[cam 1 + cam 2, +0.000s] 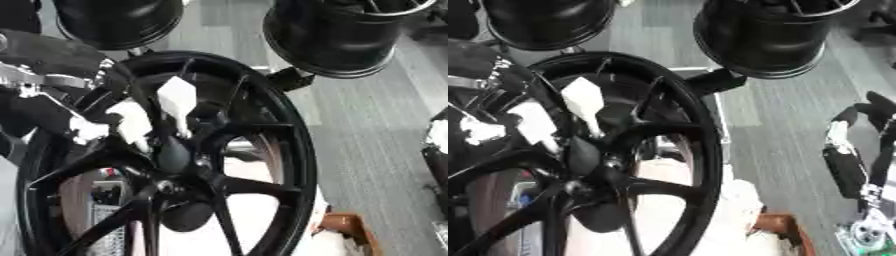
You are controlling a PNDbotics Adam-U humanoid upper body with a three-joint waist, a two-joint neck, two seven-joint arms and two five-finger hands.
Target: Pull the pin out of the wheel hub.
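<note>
At the centre of the black wheel hub point(166, 155), where the spokes meet, the left robot hand point(131, 122) reaches in from the left with its dark fingers point(178, 97) curled down toward the middle. The pin point(185, 131) itself cannot be made out with certainty; it appears to be a white block-headed piece with its stem in the wheel, running roughly up and down in the view along the hub's axis, and the hand reaches toward it from the left side. The fingers look open around that spot, though whether they actually pinch the pin is hard to tell. The right robot hand point(859, 150) hangs well apart at the right edge, off the wheel; its fingers cannot be read. The left hand is plainly the nearer one, and the pull would likely run back along the pin's axis, away from the hub.
</note>
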